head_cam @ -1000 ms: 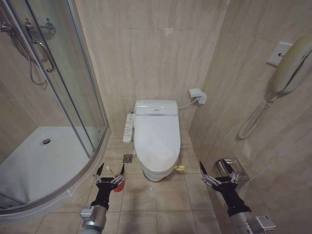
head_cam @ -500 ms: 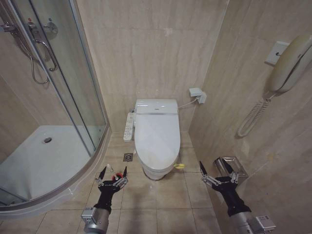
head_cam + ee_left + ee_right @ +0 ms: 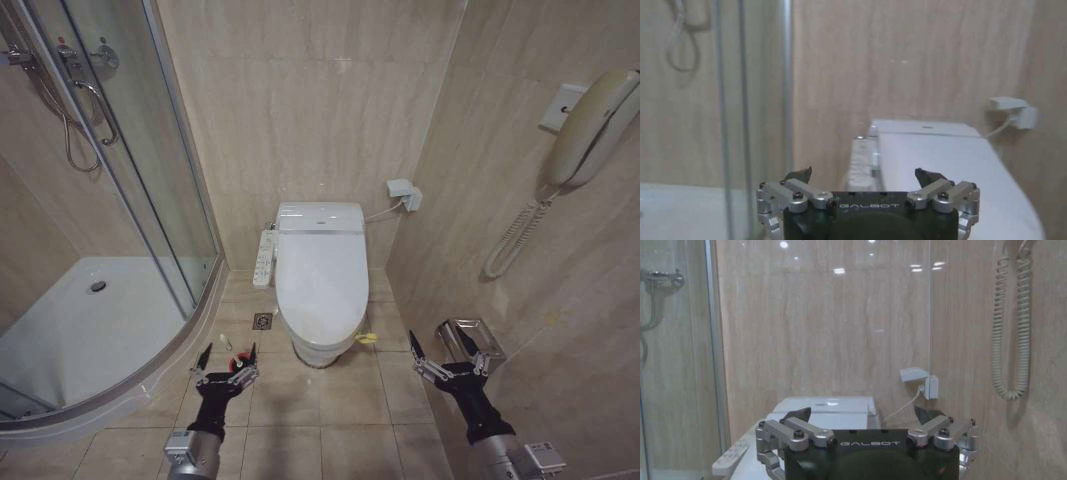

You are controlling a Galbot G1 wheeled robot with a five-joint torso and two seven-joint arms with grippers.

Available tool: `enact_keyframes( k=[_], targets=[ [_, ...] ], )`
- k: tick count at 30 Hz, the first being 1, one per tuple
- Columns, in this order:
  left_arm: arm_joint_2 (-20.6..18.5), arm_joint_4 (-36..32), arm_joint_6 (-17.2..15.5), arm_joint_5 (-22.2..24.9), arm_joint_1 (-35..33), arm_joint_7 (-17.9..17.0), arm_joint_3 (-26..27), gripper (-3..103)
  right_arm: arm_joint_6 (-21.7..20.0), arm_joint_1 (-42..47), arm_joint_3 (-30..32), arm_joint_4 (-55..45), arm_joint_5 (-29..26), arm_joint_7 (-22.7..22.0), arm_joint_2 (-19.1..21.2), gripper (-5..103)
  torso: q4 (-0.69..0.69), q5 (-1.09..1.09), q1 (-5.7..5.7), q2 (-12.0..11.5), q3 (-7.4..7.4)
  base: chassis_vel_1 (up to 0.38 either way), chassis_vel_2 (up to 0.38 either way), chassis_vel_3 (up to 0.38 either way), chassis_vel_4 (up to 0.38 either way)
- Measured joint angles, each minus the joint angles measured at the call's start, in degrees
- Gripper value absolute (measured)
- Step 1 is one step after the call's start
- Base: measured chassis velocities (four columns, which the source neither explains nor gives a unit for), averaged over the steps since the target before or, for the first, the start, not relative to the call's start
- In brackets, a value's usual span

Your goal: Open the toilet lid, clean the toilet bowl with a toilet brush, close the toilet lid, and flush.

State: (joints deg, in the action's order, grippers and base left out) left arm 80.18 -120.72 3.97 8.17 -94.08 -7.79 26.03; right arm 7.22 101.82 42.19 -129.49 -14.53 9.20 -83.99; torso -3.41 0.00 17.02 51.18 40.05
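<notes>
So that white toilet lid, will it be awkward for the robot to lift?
Probably stiff rather than floppy: the toilet lid looks like one smooth moulded shell. Its glossy surface may be slippery for metal fingers. It lies shut and flat, so it likely swings up at its rear end rather than lifting free; the small yellow-green strap might offer a hold.

the lid [image 3: 322, 278] is smooth white plastic with a soft gloss. the walls [image 3: 300, 110] and floor [image 3: 330, 410] are polished beige tile, the walls catching light spots. the shower door [image 3: 120, 170] is clear glass in a shiny metal frame. both hands, left [image 3: 227, 361] and right [image 3: 444, 349], are matt silver metal with black tips. the wall phone [image 3: 590, 125] is cream plastic with a coiled cord.
</notes>
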Motion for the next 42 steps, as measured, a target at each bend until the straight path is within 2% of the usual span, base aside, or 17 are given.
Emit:
enact_keyframes(
  k=[7, 19, 29, 36, 42],
  targets=[
    [0.19, -2.82, 1.01, 0.08, -3.02, -0.35, 2.85, 100, 0.0, 0.0, 0.0, 0.0, 0.0, 0.0, 0.0, 100, 0.0, 0.0, 0.01, 0.0, 0.0, 0.0, 0.0, 0.0, 0.0],
    [2.01, -8.72, 1.63, -1.31, -7.84, -0.48, 1.38, 100, 0.0, 0.0, 0.0, 0.0, 0.0, 0.0, 0.0, 100, 0.0, 0.0, 0.02, 0.0, 0.0, 0.0, 0.0, 0.0, 0.0],
    [2.66, -9.31, 2.26, -1.81, -9.14, -1.12, 1.26, 100, 0.0, 0.0, 0.0, 0.0, 0.0, 0.0, 0.0, 100, 0.0, 0.0, 0.02, 0.0, 0.0, 0.0, 0.0, 0.0, 0.0],
    [1.17, -7.17, 3.07, -0.14, -10.15, -1.85, 1.16, 100, 0.0, 0.0, 0.0, 0.0, 0.0, 0.0, 0.0, 100, 0.0, -0.01, 0.02, 0.0, 0.0, 0.0, 0.0, 0.0, 0.0],
    [-0.48, -9.75, 2.22, -0.14, -11.4, -2.22, 2.34, 100, 0.0, 0.0, 0.0, 0.0, 0.0, 0.0, 0.0, 100, 0.0, -0.01, 0.01, 0.0, 0.0, 0.0, 0.0, 0.0, 0.0]
  ],
)
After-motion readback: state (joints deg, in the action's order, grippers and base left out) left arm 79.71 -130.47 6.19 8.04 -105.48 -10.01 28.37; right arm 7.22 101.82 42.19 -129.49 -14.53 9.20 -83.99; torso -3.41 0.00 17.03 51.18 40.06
